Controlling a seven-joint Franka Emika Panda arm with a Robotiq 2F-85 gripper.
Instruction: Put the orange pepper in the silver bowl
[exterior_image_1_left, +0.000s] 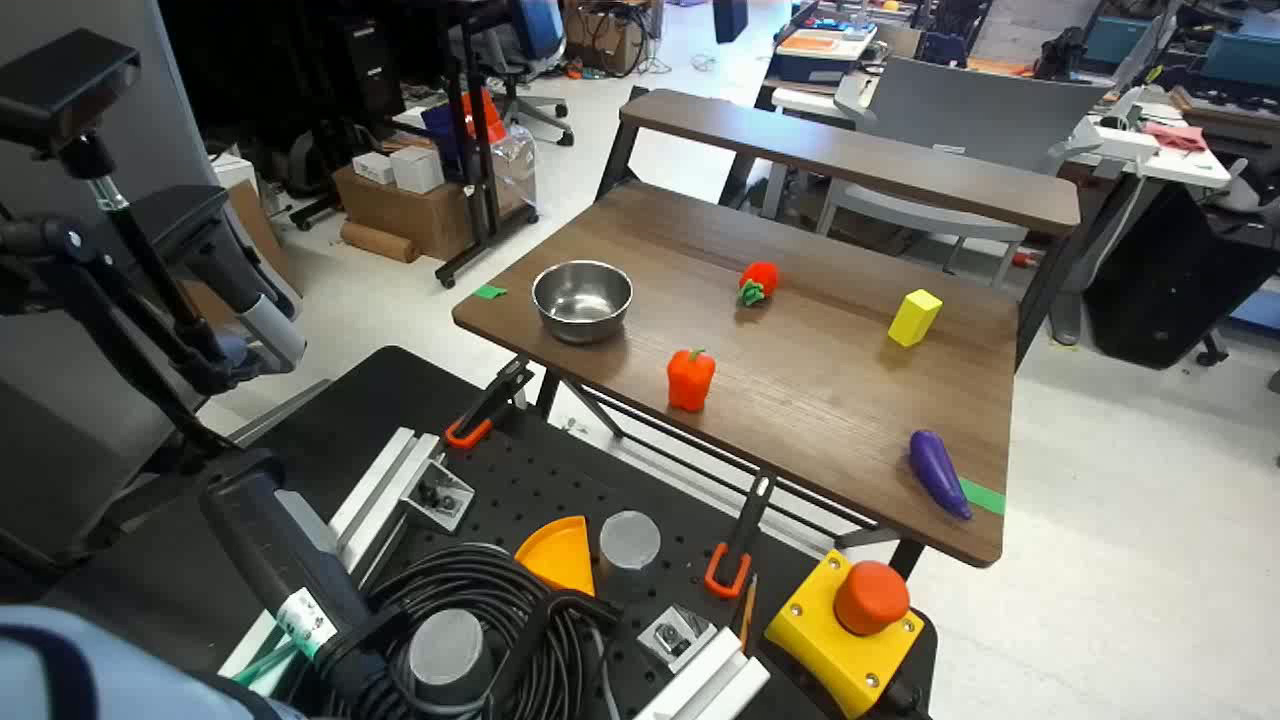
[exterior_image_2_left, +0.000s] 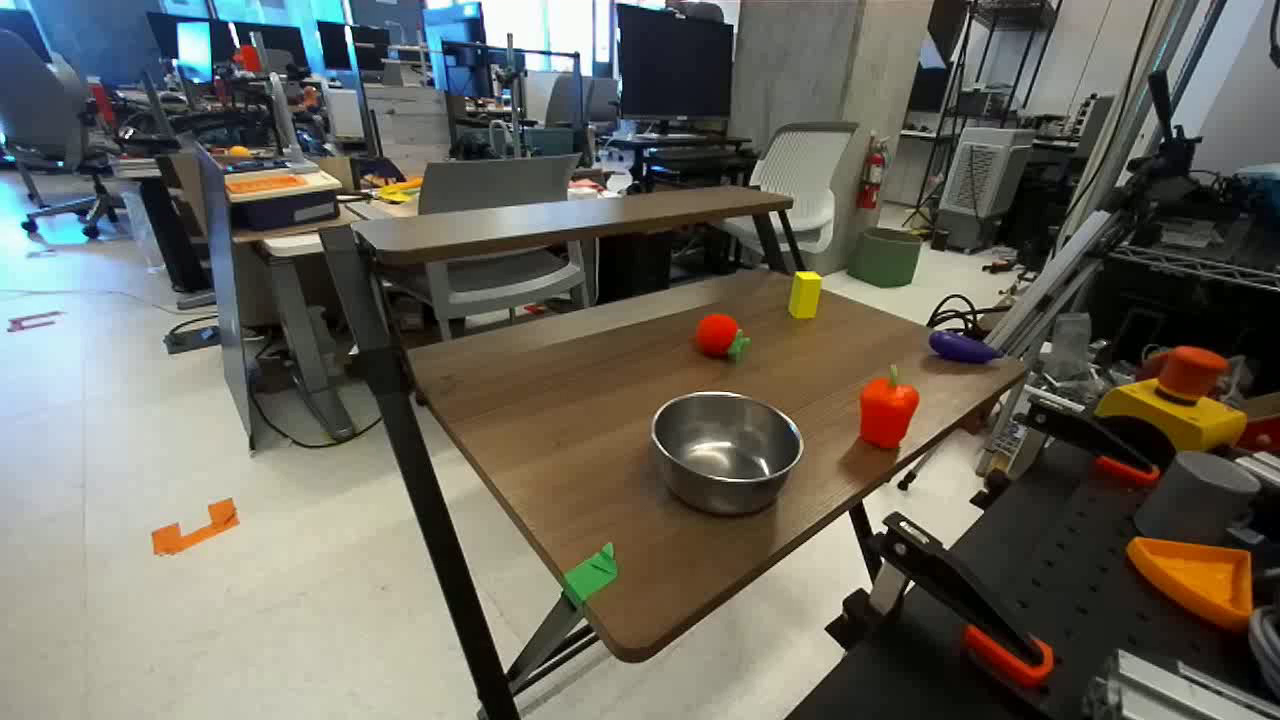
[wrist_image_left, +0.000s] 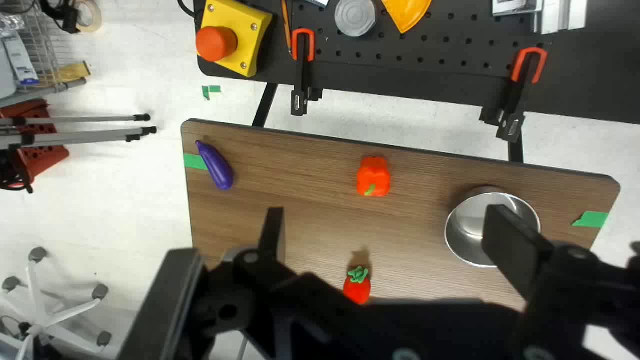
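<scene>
The orange pepper (wrist_image_left: 373, 176) stands upright on the brown table, near its edge by the black pegboard; it also shows in both exterior views (exterior_image_1_left: 690, 380) (exterior_image_2_left: 888, 410). The silver bowl (wrist_image_left: 455, 235) stands on the same table towards one end, and nothing shows inside it; it also shows in both exterior views (exterior_image_1_left: 582, 302) (exterior_image_2_left: 728, 455). In the wrist view, one finger covers part of the bowl. My gripper (wrist_image_left: 387, 217) is open wide and empty, high above the table. The pepper appears between and beyond the fingertips.
A red tomato-like toy with green leaves (exterior_image_1_left: 758, 283), a yellow block (exterior_image_1_left: 915, 318) and a purple eggplant (exterior_image_1_left: 938, 475) lie on the table (exterior_image_1_left: 820, 430). A raised shelf (exterior_image_1_left: 850, 155) runs along its far side. Black clamps (wrist_image_left: 301, 75) and an emergency stop (wrist_image_left: 235, 37) sit on the pegboard.
</scene>
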